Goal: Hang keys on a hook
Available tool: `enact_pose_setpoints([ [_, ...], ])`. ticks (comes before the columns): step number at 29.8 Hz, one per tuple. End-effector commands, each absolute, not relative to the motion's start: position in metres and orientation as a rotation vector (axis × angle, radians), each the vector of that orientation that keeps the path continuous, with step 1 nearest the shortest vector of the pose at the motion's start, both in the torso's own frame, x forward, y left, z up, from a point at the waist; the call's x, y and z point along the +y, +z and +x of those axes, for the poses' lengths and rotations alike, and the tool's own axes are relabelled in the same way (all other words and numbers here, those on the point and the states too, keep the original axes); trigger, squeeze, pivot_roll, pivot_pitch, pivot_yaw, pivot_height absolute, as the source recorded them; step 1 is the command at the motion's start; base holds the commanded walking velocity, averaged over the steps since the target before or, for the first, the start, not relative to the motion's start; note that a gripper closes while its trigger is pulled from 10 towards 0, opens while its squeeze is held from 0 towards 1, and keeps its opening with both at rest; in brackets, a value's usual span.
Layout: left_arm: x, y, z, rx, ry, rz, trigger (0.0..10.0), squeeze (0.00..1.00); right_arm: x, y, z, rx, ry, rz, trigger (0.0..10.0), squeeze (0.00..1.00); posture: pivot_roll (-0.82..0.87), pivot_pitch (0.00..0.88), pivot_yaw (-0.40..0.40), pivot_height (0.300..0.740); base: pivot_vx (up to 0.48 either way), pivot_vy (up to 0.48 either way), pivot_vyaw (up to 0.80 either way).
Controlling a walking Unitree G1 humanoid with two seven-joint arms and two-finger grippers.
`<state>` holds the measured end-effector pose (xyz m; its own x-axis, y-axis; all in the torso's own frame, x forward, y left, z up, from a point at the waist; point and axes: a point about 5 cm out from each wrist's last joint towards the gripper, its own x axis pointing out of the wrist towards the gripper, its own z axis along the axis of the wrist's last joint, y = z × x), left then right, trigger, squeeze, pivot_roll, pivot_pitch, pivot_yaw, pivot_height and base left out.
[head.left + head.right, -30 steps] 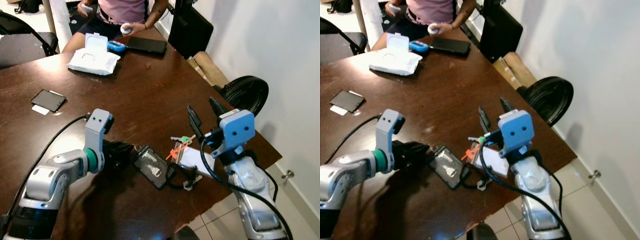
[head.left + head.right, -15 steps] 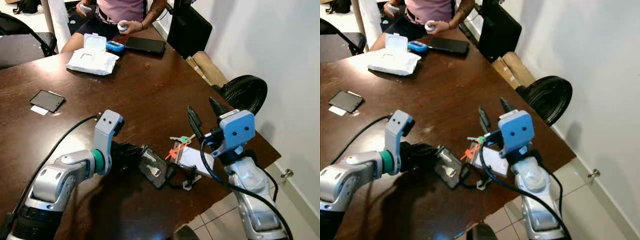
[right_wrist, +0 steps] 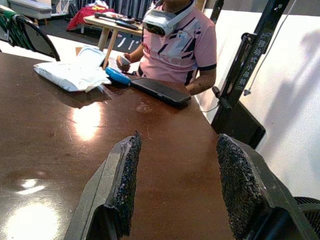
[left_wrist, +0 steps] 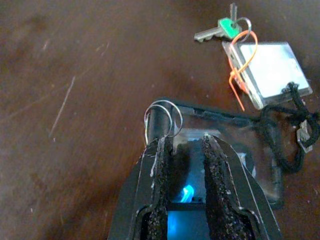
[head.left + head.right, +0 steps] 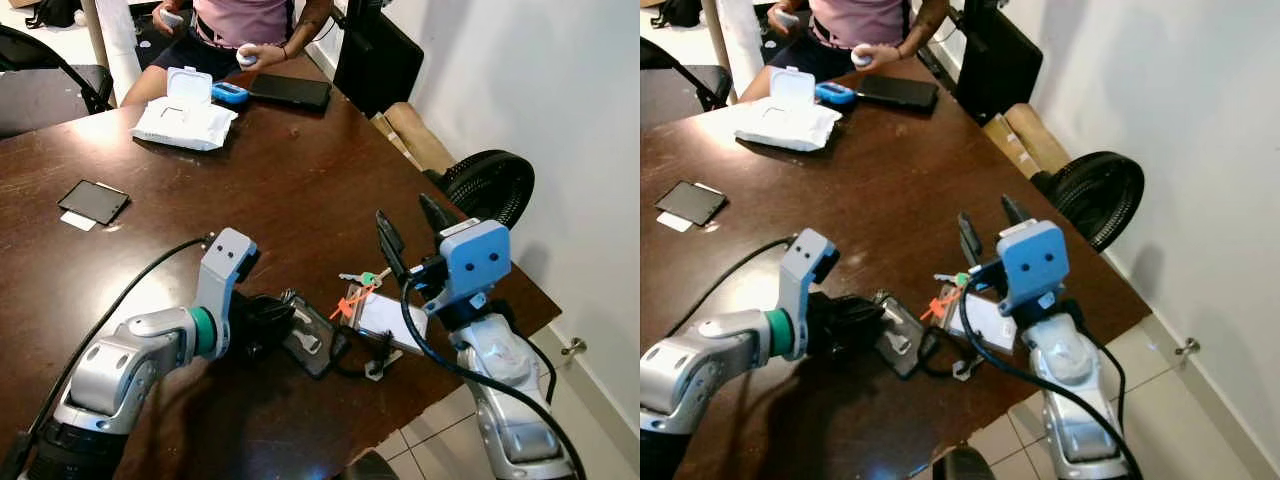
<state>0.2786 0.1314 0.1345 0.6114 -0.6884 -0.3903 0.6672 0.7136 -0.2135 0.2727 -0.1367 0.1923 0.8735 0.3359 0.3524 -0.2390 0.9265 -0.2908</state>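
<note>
From the head camera, the left gripper [image 5: 272,318] lies low on the brown table [image 5: 300,170], reaching at the clear key holder [image 5: 312,338]; the green-capped keys [image 5: 362,279] lie just beyond. Its wrist camera shows the fingers [image 4: 159,165] narrowly parted beside the holder's wire ring [image 4: 162,120], gripping nothing (lined up, I judge, to pinch it). The right gripper [image 3: 177,185] hovers spread wide and empty, facing a seated person [image 3: 177,47].
</note>
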Motion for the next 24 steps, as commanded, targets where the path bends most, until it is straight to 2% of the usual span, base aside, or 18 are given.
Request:
enact_pose_setpoints([
  [1,0.133,0.13,0.276,0.49,-0.784,-0.06,10.0,0.0,-0.137,0.19,0.27,-0.401,0.301,-0.241,10.0,0.0,-0.04,0.142,0.059,0.74,0.0,0.0,0.0],
  [24,0.129,0.147,0.282,0.426,-0.791,-0.067,10.0,0.0,-0.138,0.189,0.268,-0.395,0.289,-0.244,10.0,0.0,-0.04,0.152,0.065,0.74,0.0,0.0,0.0],
])
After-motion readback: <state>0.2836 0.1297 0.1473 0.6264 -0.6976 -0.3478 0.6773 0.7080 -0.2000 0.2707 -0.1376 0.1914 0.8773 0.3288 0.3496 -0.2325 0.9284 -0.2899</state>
